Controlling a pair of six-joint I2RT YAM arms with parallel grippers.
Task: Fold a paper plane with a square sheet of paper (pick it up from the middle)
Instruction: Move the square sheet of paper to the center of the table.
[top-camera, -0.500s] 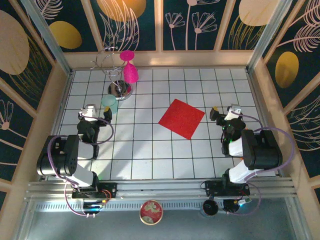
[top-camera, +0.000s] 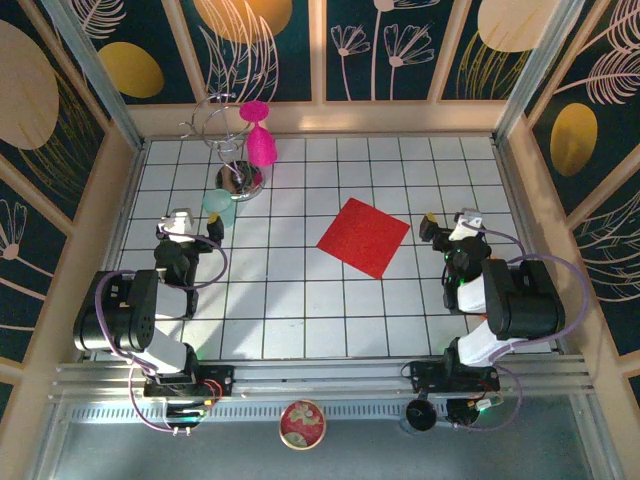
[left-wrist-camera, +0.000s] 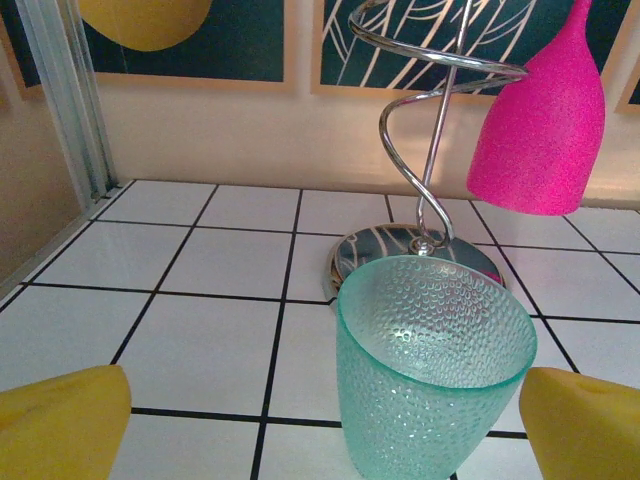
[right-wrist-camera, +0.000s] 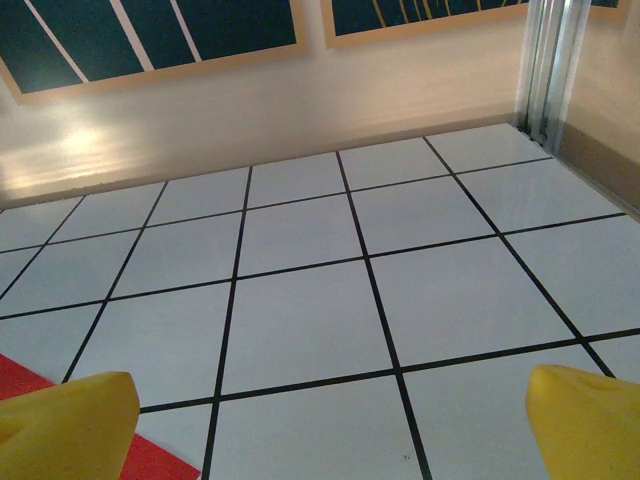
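Both arms are observed folded back above their bases, with the left gripper (top-camera: 196, 226) and the right gripper (top-camera: 446, 228) carried low, directed toward the far side, and the yellow fingers (left-wrist-camera: 60, 420) of each set wide apart.

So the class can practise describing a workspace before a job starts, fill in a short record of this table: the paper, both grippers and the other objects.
paper: square sheet of paper, red, flat, unfolded, mid-table, turned diamond-wise
left gripper: open, empty, facing the teal cup just ahead
right gripper: open, empty, right of the paper, not touching it
far left: magenta goblet hanging upside down on a chrome stand
folding: not yet begun
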